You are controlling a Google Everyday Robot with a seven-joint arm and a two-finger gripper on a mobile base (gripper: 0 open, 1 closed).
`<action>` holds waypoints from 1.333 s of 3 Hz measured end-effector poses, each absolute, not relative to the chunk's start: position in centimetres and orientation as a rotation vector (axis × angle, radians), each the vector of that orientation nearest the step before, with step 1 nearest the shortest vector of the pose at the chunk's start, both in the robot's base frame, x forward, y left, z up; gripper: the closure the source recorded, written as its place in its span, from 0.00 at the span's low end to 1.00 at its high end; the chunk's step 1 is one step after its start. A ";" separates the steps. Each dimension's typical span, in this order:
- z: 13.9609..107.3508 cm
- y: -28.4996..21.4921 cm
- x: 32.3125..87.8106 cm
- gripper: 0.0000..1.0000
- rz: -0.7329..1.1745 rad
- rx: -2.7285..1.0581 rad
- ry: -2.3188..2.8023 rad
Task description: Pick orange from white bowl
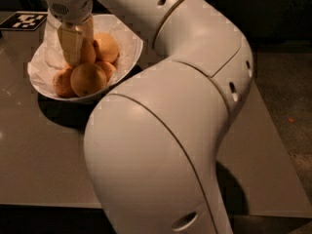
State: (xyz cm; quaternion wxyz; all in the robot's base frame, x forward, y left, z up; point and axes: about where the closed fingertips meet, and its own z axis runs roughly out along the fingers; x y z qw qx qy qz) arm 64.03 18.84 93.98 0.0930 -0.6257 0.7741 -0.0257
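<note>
The white bowl [127, 62], lined with crumpled white paper, stands at the table's far left and holds several oranges. A large pale orange [106, 47] lies at the back right of the pile. A big orange with a dark spot [87, 79] lies in front, with smaller ones beside it. My gripper [74, 57] points straight down into the bowl from the top left. It is among the oranges, just left of the pale one, and partly covers another orange [89, 52] behind it.
The bowl sits on a grey table [44, 150]. A black-and-white marker tag [23, 20] lies at the far left corner. My large white arm [185, 111] fills the middle and right of the view and hides much of the table. Dark floor [285, 96] lies to the right.
</note>
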 end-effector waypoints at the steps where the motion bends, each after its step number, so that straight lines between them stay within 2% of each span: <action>1: 93.9 18.8 64.0 0.13 -0.076 -1.857 2.298; 2: 93.7 18.9 63.9 0.14 -0.076 -1.857 2.298; 4: 94.1 18.8 64.0 0.60 -0.076 -1.857 2.298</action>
